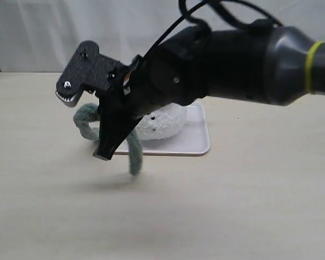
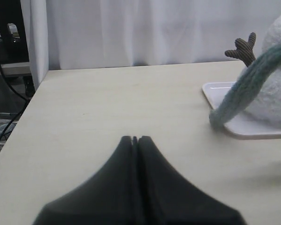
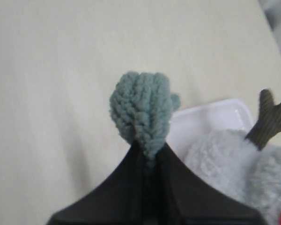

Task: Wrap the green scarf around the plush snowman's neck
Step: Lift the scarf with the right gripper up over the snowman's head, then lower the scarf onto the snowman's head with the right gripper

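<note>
Your right gripper (image 3: pixel 147 152) is clamped on a bunched fold of the green scarf (image 3: pixel 143 105), and the knit bulges out past the black fingertips. In the exterior view this arm reaches across the middle, with its tip pointing down over the table (image 2: pixel 107 103), just off the near left corner of the white tray (image 1: pixel 197 146). The plush snowman (image 1: pixel 162 122) sits on that tray, partly hidden by the arm. The scarf loops out to the left of the gripper, and one strand hangs in the air in front of the tray. From the left wrist you see the scarf hanging in front of the snowman, below a brown twig arm (image 2: pixel 243 47). The neck is not visible, so you cannot tell whether the scarf circles it. Your left gripper (image 2: pixel 136 139) has its fingers pressed together on nothing, over bare table well apart from the tray.
</note>
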`<state>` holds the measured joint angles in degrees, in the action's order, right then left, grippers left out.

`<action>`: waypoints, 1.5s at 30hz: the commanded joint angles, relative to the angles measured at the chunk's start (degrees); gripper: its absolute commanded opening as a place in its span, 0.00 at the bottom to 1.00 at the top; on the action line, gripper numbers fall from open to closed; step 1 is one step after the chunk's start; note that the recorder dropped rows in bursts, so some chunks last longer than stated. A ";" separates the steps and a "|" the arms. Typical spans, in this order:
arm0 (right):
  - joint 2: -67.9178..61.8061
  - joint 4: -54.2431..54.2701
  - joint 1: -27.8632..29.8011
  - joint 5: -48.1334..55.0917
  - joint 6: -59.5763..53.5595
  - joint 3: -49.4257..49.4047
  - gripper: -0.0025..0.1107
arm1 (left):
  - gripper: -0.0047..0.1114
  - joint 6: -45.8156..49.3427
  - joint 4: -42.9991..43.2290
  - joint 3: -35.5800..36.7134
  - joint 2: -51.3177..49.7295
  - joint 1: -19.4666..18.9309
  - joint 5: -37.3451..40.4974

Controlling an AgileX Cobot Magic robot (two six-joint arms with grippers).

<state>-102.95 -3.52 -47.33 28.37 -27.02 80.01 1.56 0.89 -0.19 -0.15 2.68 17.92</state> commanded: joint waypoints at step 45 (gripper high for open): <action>0.14 -49.75 6.12 -6.17 29.79 -0.22 0.06 | 0.04 -0.14 -0.06 0.19 0.15 0.08 -0.44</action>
<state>-102.19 -51.44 -43.39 24.42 2.42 79.81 1.56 0.89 -0.19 -0.15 2.68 17.92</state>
